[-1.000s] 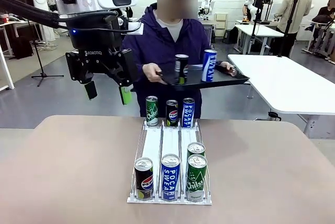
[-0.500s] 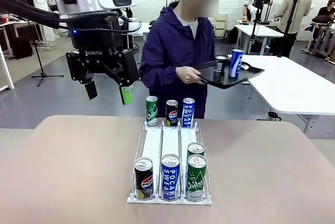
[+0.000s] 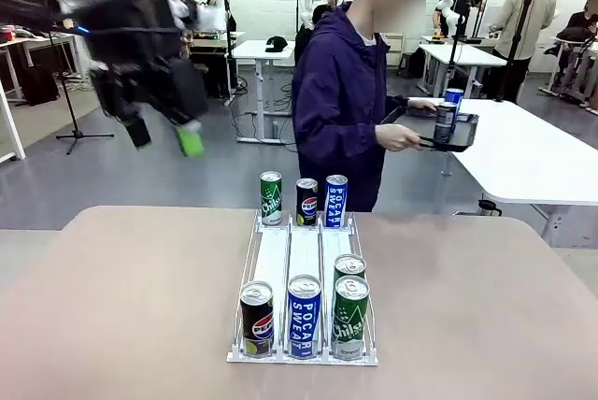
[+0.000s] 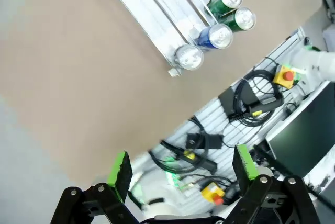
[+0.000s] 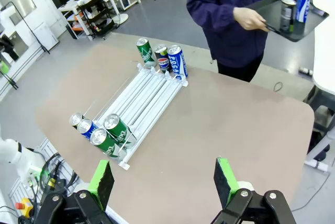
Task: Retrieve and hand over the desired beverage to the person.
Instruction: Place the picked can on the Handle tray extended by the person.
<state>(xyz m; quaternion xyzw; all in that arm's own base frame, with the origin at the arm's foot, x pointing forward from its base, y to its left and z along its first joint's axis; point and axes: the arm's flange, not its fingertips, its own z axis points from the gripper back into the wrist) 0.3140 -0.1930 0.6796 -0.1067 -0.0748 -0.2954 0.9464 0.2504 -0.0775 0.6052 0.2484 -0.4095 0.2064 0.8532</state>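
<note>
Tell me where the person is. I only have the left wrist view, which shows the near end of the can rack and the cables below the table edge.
Observer: The person stands at the far side of the table, turned sideways, holding a black tray.
Operator: Anything on it?
Observer: Two upright cans, a blue can and a dark can.
Operator: And the end I can't see?
Observer: At the far end of the rack stand three cans: green Chilsung, black Pepsi, blue Pocari Sweat.

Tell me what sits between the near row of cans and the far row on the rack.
Only a second green can, right behind the near green one: in the front view the rest of the rack's white lanes run bare between the near row of cans and the far row of cans.
</note>
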